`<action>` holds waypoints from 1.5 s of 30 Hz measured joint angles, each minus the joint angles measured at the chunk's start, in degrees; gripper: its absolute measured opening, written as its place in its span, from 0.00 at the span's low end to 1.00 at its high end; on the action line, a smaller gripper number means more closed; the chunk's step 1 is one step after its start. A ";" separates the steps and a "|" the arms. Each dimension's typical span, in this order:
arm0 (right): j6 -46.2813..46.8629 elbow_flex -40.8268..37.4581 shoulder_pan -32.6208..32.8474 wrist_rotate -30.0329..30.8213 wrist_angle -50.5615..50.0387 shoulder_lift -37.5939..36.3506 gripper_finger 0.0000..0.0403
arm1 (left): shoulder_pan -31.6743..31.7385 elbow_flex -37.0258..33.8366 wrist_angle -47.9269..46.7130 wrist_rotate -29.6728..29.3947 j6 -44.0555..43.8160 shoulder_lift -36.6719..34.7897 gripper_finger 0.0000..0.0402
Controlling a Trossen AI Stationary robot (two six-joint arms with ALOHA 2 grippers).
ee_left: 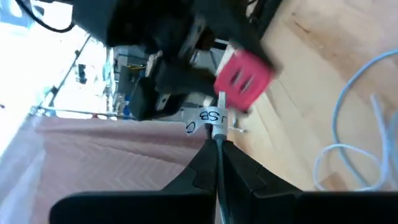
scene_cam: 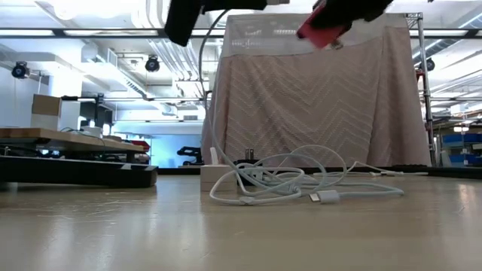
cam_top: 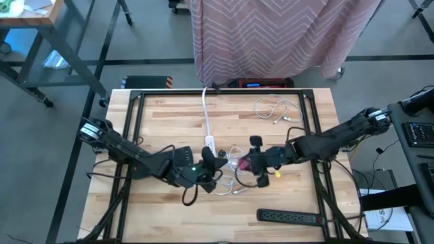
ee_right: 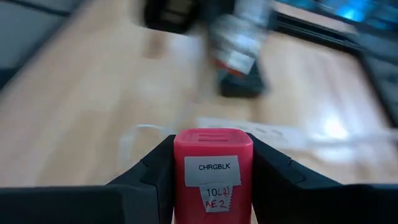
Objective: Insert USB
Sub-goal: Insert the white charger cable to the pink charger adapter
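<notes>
The right claw point(ee_right: 212, 180) is clamped halfway closed around a red charger block point(ee_right: 213, 165) with a white "CHRGBLK" label. The left claw point(ee_left: 219, 165) is pinched fully shut on a thin cable point(ee_left: 219, 177) whose USB plug point(ee_left: 217, 121), tagged "USB C", sits just past its fingertips. The plug tip is still a short way from the block, both lifted off the desk point(cam_top: 169, 122).

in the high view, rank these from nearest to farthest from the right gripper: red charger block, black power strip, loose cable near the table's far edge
1. red charger block: clamped in the right gripper itself, mid-table.
2. black power strip: lying near the front edge, on the right arm's side.
3. loose cable: coiled near the far edge, slightly farther than the strip.
</notes>
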 joint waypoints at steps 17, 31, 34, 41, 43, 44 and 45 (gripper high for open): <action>-16.88 -0.02 4.02 12.41 -0.34 2.51 0.33 | 1.27 3.99 -3.97 0.08 -34.19 1.68 0.00; -42.91 5.73 5.22 44.46 3.99 12.44 0.33 | 11.93 3.79 -11.29 28.44 -90.31 -3.10 0.00; -47.06 7.65 5.92 49.59 3.93 14.92 0.33 | 13.05 3.79 -12.61 29.92 -92.40 -3.15 0.00; -49.29 10.10 6.08 58.02 3.02 17.75 0.33 | 12.82 3.46 -15.39 28.11 -92.49 -3.15 0.00; -49.31 10.29 6.08 58.43 2.85 17.84 0.33 | 12.76 3.28 -16.61 26.10 -92.62 -3.15 0.00; -49.32 10.35 6.10 58.48 2.91 17.94 0.33 | 12.76 3.27 -17.10 25.46 -92.59 -3.20 0.00; -49.37 10.36 6.17 58.79 2.90 18.07 0.33 | 12.76 3.27 -17.90 25.36 -92.61 -3.46 0.00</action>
